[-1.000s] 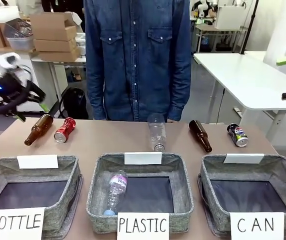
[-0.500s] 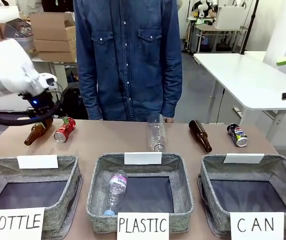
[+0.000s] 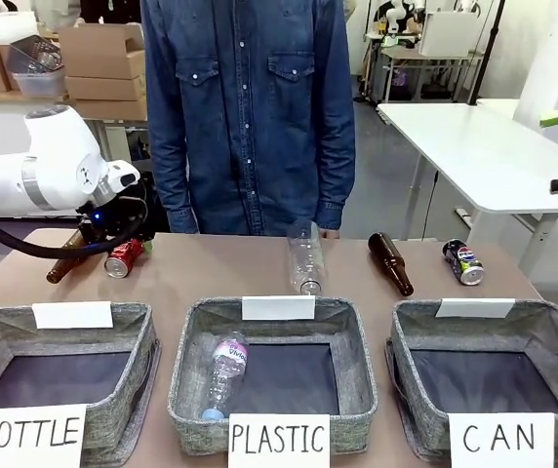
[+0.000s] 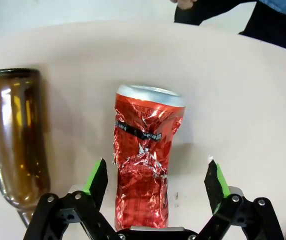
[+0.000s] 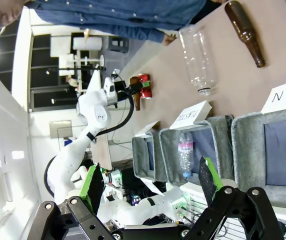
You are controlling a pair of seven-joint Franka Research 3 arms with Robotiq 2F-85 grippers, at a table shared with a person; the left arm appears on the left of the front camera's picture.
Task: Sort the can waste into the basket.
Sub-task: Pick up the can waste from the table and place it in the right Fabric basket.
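Tan table [image 3: 211, 273], left pincer [image 4: 156, 169] wide over dented red can [image 4: 145, 145], right pincer [image 5: 150, 177] wide, empty

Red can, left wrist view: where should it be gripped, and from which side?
Probably grip the red can across its crumpled middle, coming from straight above, as the open left gripper is lined up. It lies on its side, long walls facing the fingers; the brown bottle beside it leaves a gap.

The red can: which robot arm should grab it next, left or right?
Left. The left gripper, open, straddles the dented red can beside a brown glass bottle. The right gripper, also open, is far across the table from it.
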